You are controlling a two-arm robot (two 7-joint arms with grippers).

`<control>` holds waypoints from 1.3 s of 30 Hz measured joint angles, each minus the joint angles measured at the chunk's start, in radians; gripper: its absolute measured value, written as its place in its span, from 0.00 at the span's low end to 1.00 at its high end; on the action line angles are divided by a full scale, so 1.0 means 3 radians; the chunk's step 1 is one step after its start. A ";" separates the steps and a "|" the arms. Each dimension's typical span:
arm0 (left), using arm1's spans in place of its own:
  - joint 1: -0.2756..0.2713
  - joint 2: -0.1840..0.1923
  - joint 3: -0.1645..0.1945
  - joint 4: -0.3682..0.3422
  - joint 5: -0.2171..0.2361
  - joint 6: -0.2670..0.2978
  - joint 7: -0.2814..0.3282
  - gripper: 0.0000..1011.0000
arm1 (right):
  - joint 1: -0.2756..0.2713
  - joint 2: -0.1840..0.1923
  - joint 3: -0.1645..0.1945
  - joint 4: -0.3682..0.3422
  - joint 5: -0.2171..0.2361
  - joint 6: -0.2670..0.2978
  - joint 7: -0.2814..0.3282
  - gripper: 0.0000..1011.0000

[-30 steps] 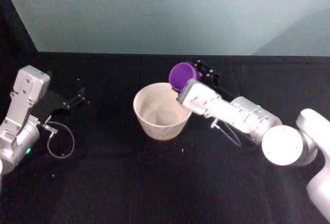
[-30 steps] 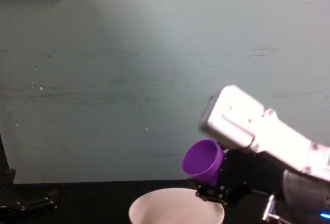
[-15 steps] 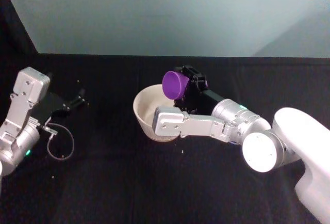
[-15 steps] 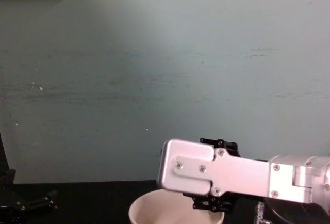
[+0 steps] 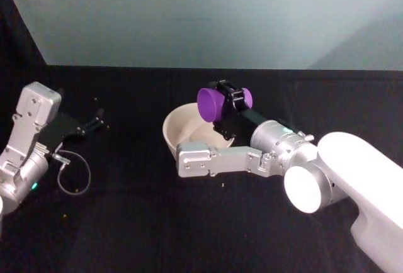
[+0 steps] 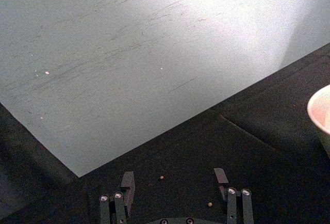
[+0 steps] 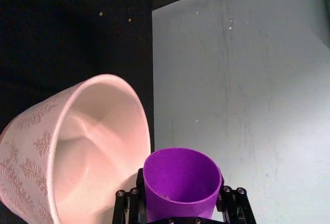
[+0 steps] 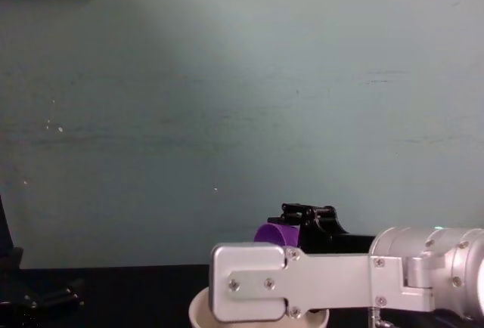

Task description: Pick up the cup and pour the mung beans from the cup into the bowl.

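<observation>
Now my right hand [image 5: 234, 97] clenches the purple cup [image 5: 210, 103], tipped over the bowl's [image 5: 167, 131] one-o'clock rim so its contents land inside; my left hand [image 5: 94, 122] idles released at nine o'clock.

Head looking down, chest level (bowl [image 5: 170, 132] shared)

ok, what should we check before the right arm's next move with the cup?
1. Grip: right gripper shut on the cup: ok.
2. Position: cup tipped above the bowl, near its far rim: ok.
3. Cup emptied: cannot tell; its bottom is hidden.
4. Pour landed in the bowl: cannot tell; the inside wall in view is bare.
5. Spill: not ok; two stray grains lie on the table by the left gripper.
6. Other arm: left gripper open, parked at the left, apart from the bowl: ok.
</observation>
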 joint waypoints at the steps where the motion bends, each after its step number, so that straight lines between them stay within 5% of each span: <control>1: 0.0000 0.0000 0.0000 0.0000 0.0000 0.0000 0.0000 0.99 | 0.0002 -0.0002 -0.0006 0.0000 -0.0025 0.0008 0.0004 0.73; 23: 0.0000 0.0000 0.0000 0.0000 0.0000 0.0000 0.0000 0.99 | 0.0079 -0.0054 -0.0170 0.0043 -0.0685 0.0111 0.0130 0.73; 39: 0.0000 0.0000 0.0000 0.0000 0.0000 0.0000 0.0000 0.99 | 0.0080 -0.0068 -0.0173 0.0063 -0.0787 0.0077 0.0151 0.73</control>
